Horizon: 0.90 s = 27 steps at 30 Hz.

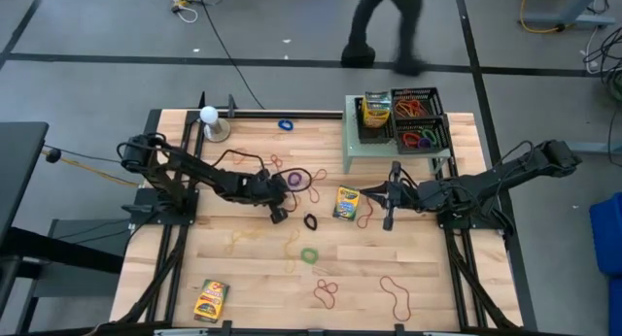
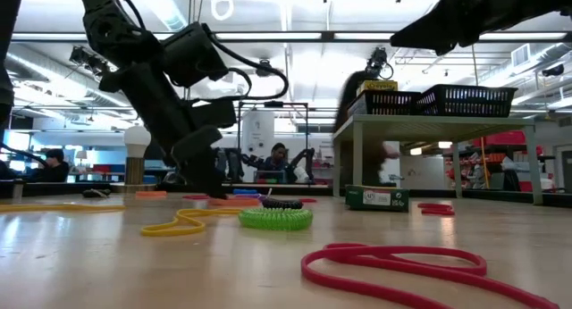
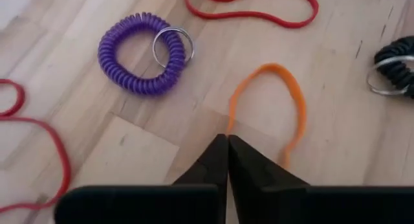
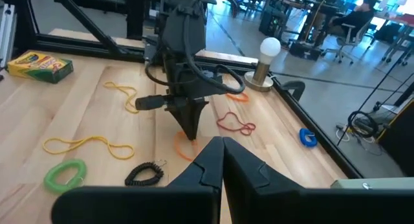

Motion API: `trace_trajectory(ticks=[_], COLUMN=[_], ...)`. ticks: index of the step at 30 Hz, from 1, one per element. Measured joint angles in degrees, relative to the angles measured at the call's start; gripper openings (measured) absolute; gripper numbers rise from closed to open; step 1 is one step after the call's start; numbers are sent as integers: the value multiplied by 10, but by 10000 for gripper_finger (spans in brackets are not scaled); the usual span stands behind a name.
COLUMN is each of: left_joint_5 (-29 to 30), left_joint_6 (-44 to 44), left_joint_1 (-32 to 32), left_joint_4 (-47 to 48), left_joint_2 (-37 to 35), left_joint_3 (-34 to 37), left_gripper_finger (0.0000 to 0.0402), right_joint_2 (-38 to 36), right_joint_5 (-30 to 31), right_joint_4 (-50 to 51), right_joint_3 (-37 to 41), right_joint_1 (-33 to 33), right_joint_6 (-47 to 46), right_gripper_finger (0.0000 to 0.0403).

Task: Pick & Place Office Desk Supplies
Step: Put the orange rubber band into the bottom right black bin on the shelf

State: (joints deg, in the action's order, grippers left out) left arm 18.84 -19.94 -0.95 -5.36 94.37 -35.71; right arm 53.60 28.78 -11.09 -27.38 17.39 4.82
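left fingers together, seemingly nipping orange band mid-table | right fingers together

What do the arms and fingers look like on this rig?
Both arms are dark, near-black, jointed links with black cables looping along them. The left gripper ends in two matte black fingers tapering to wedge tips; the right gripper looks the same. No markings visible.

A robotics lab, plainly: the wooden table stands on a grey taped floor with loose cables, a person sits at more robot arms beyond, and office chairs line an open hall under strip lights.
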Motion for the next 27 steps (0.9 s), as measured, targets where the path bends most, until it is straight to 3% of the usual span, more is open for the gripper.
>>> trace_trajectory(ticks=[3, 6, 9, 13, 17, 20, 27], left_joint_5=[20, 29, 79, 115, 115, 115, 113], left_joint_6=[4, 27, 56, 91, 121, 133, 145], left_joint_1=[-3, -4, -18, -33, -36, -36, -39], left_joint_4=[-35, -119, -239, -455, -591, -628, -634], left_joint_2=[-18, -29, -13, 35, 105, 147, 183], left_joint_3=[3, 1, 17, 44, 36, 14, -24], left_gripper_finger=[6, 5, 5, 5, 5, 5, 5], right_joint_2=[0, 0, 5, 39, 110, 170, 253], right_joint_5=[0, 0, -7, -66, -153, -202, -212], right_joint_4=[-10, -10, -15, -21, -69, -138, -193], right_joint_3=[0, 0, 3, 18, 20, 20, 16], right_joint_1=[-2, -19, -42, -80, -121, -140, -182], right_joint_6=[-20, -72, -105, -157, -195, -203, -220], right_gripper_finger=[13, 18, 36, 77, 127, 162, 202])
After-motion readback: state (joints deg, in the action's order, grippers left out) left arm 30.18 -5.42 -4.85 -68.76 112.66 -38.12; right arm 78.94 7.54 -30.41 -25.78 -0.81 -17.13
